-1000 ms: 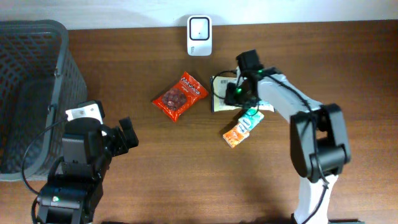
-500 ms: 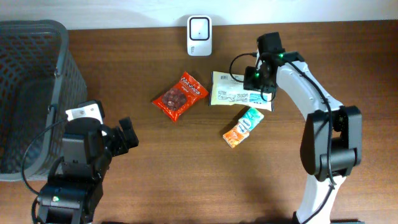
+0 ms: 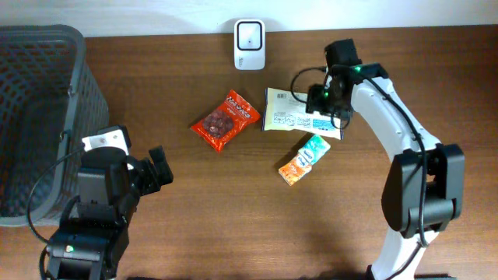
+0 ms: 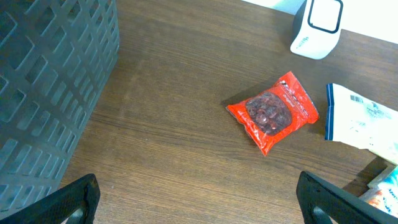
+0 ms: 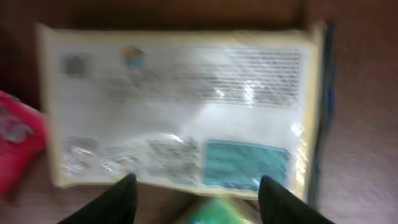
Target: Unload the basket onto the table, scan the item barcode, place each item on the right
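A cream printed packet [image 3: 294, 118] lies flat on the table below the white barcode scanner [image 3: 249, 35]. It fills the right wrist view [image 5: 180, 106], blurred. My right gripper [image 3: 320, 99] hovers over its right end, open, with nothing between the dark fingertips [image 5: 124, 190]. A red snack bag [image 3: 225, 120] lies to the packet's left, also at the edge of the right wrist view [image 5: 15, 140]. A small green and orange packet [image 3: 305, 159] lies below it. My left gripper [image 4: 202, 205] stands wide open over bare wood near the front left, far from the red bag [image 4: 273, 112].
A dark mesh basket [image 3: 39, 117] takes up the left side of the table, close to the left arm [image 3: 105, 187]. The scanner [image 4: 317, 28] stands against the back edge. Bare wood lies between the basket and the red bag.
The right gripper has let go of the cream packet, opened wider and drawn back toward the right. The packet now lies flat. The left arm has not moved.
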Robot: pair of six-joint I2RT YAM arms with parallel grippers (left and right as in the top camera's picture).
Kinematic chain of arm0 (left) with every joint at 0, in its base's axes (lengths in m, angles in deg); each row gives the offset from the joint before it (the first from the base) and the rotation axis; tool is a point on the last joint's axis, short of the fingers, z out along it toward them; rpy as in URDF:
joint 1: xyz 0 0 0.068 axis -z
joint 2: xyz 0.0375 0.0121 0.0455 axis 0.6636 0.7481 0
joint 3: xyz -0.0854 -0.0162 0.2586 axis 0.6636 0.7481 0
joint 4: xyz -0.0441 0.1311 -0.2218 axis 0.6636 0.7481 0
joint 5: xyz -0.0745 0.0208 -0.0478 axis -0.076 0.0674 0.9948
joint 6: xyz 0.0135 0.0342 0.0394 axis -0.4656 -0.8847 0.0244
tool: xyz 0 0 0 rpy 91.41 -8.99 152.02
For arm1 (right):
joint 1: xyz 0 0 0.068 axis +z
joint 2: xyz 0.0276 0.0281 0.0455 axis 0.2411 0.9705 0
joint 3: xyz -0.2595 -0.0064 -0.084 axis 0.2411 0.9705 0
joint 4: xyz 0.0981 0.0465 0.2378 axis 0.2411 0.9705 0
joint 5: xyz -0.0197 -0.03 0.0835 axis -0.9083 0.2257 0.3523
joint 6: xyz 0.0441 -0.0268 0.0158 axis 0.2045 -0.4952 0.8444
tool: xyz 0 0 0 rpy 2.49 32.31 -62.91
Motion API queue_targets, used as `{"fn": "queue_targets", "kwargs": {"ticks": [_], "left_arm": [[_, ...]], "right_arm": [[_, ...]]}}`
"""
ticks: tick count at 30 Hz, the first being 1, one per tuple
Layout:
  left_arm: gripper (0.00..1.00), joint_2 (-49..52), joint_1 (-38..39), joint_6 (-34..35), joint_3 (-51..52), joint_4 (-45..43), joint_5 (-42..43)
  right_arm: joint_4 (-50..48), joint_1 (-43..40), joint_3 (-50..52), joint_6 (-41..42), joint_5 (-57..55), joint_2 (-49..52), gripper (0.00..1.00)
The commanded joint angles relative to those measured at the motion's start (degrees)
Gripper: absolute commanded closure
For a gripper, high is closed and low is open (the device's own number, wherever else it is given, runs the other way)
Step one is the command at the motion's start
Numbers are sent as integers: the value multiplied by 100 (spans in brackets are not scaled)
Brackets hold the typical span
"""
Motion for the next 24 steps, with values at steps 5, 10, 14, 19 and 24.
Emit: {"fn": "queue_targets", "kwargs": {"ticks": [5,10,14,19,24], "left_arm": [[1,-26,-28,55,15,-9,17],[1,-26,-28,55,15,-9,17],[1,-26,-28,55,15,-7,17],[1,-26,-28,55,15,-9,17],[1,-26,-28,55,15,-9,17]], "right_arm": [[-922,647,142,494,-125,708,39],[-758,798,46,570,-437,815,38],[319,686,-492,345,-675,212,27],[575,7,-498,-87,-629,15,1],[396,-1158,-382,-90,216,63,1]]}}
